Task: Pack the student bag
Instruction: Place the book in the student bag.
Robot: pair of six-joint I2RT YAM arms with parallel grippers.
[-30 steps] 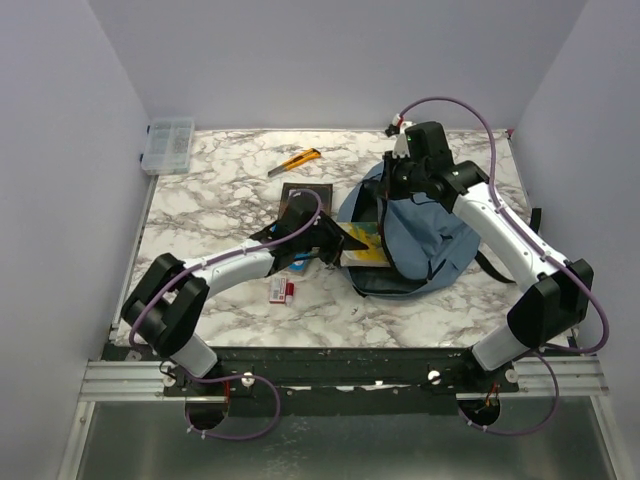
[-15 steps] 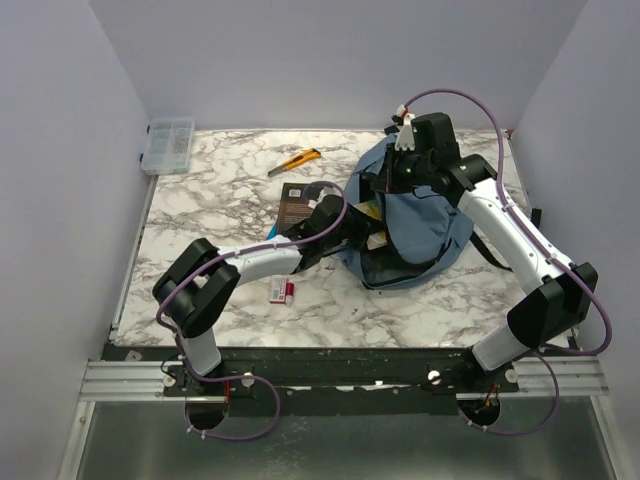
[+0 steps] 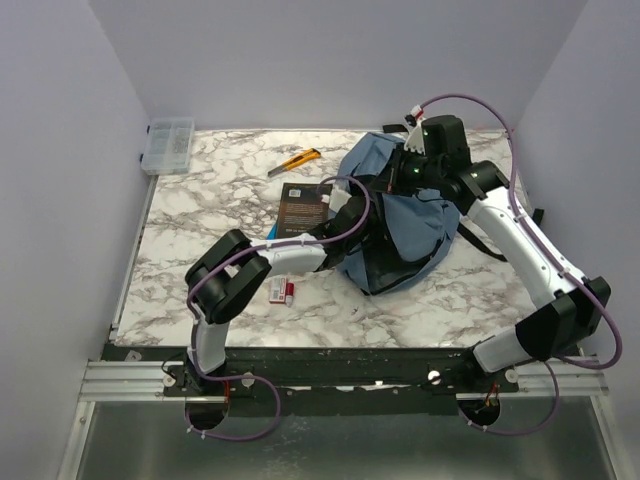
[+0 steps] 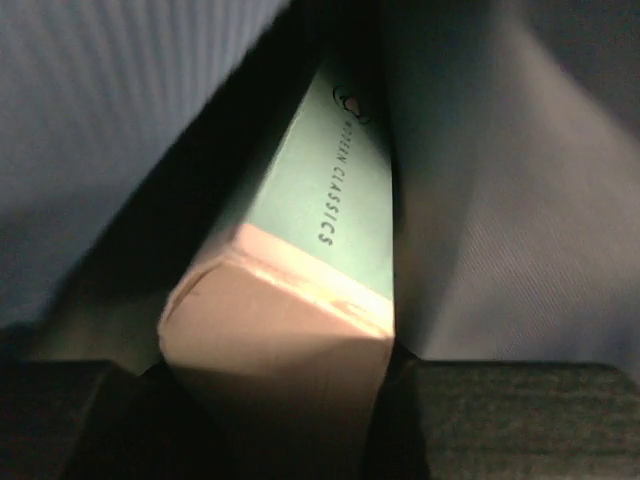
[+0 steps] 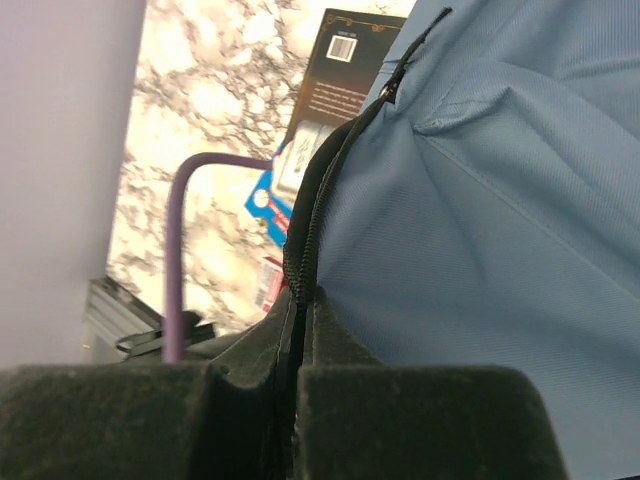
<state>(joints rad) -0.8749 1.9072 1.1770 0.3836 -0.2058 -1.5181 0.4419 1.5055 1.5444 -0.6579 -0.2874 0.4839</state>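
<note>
"CLASSICS" is the legible end of the dark lettering down the green spine of a paperback [image 4: 345, 200]. A small oval emblem sits above it, and the first letters are lost in shadow. The left tool [image 4: 275, 365] is clamped on the paperback, a dark pad against each cover, deep inside the student bag [image 3: 415, 225], whose fabric closes in on both sides.

The bag lies on the right half of the marble tabletop [image 3: 200, 220], toward the far edge, with its dark mouth facing left. The right tool [image 3: 410, 175] is pinched together on the bag's zipper [image 5: 300, 250] rim, holding it up.

Just left of the bag a dark book [image 3: 300, 205] lies flat, showing a white barcode panel and print too small to read. A yellow utility knife [image 3: 296, 160] rests near the far edge and a clear organiser box [image 3: 168, 145] sits in the far-left corner. A red-and-white packet [image 3: 281, 290] lies toward the near edge, with a blue-and-white packet [image 5: 265, 205] beside the bag. The left arm and its purple cable [image 3: 340, 215] block the overhead view of the bag's mouth.

Half a second earlier the left wrist stood at the mouth; it now reaches further in. A yellow cover seen there a second ago no longer shows from above. The bag's upper flap has been drawn toward the far edge.
</note>
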